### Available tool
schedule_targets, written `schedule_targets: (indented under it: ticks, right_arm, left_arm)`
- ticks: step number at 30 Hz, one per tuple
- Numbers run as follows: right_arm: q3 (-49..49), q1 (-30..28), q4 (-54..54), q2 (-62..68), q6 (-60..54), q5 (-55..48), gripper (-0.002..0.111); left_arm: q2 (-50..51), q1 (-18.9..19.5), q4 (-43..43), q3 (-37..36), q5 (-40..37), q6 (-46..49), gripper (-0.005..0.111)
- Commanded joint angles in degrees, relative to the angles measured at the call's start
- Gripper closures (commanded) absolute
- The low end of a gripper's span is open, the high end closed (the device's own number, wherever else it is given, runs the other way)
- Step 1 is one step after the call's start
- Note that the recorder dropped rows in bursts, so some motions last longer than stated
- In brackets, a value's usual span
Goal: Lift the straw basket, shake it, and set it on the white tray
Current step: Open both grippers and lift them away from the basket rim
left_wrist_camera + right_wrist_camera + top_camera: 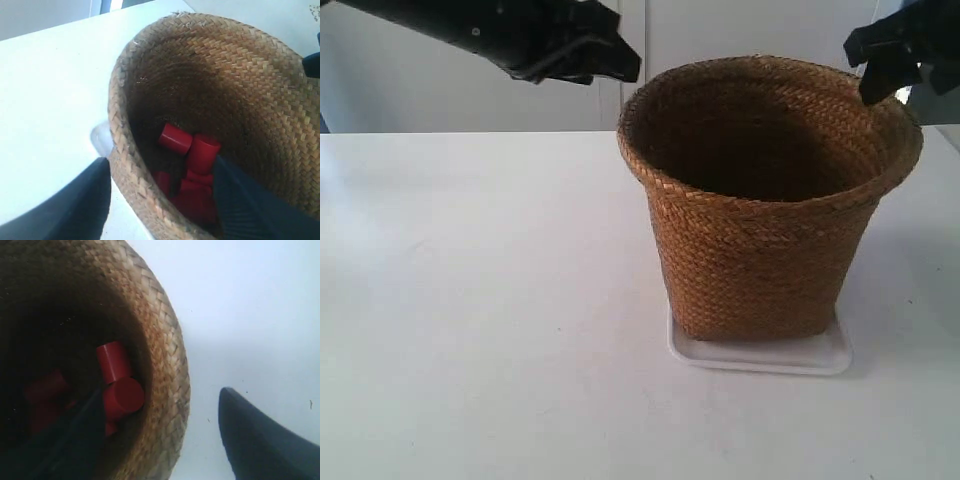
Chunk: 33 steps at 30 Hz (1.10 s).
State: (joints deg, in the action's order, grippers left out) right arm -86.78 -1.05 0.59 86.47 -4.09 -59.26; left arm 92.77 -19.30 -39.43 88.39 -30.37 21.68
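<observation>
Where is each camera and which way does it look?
Exterior: beside the table, facing the straw basket on the white tray; both arms show up top.
Left wrist: above the basket, looking down inside; left gripper shows.
Right wrist: above its rim, looking down; right gripper shows.
Both wrist views share the red cylinders.

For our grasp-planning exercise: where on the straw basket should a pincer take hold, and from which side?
Take the straw basket by its flared rim, coming down from above, one finger inside the wall, one outside. It stands upright and open-topped on the white tray, its body looks too wide to span, and the wall is thin. Opposite rim spots would probably balance it.
</observation>
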Motion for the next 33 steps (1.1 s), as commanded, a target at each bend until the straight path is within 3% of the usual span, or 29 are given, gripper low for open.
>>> schedule_targets:
  ticks: [1, 3, 6, 10, 16, 25, 33]
  right_arm:
    - [0.0, -0.1, -2.3, -5.0, 0.0, 1.7, 0.047]
    - [0.0, -0.1, -3.8, -6.9, -0.1, 1.3, 0.047]
    - [0.2, -0.1, -7.1, -10.5, -2.1, 1.3, 0.051]
    - [2.3, -0.1, -11.6, -17.2, -3.8, 3.5, 0.074]
    - [12.1, -0.1, -14.1, -31.2, -8.1, 10.8, 0.108]
    - [34.2, -0.1, -14.1, -50.2, -10.6, 19.0, 0.108]
    - [47.5, -0.1, -14.1, -60.0, -10.6, 26.5, 0.108]
  left_arm:
    - [-4.8, 4.3, 0.1, 0.3, -7.1, -0.2, 0.044]
    - [-6.6, 5.9, 1.1, 0.3, -11.1, -0.2, 0.049]
    - [-9.0, 7.4, 3.7, 0.3, -17.8, -0.2, 0.07]
    - [-12.6, 7.6, 6.4, -1.5, -21.5, 0.6, 0.106]
    - [-22.3, 7.6, 4.3, -9.2, -16.6, 3.9, 0.106]
    - [-38.3, 7.6, -4.0, -31.6, -1.0, 10.0, 0.106]
    - [-50.0, 7.6, -4.3, -48.8, 7.5, 10.2, 0.106]
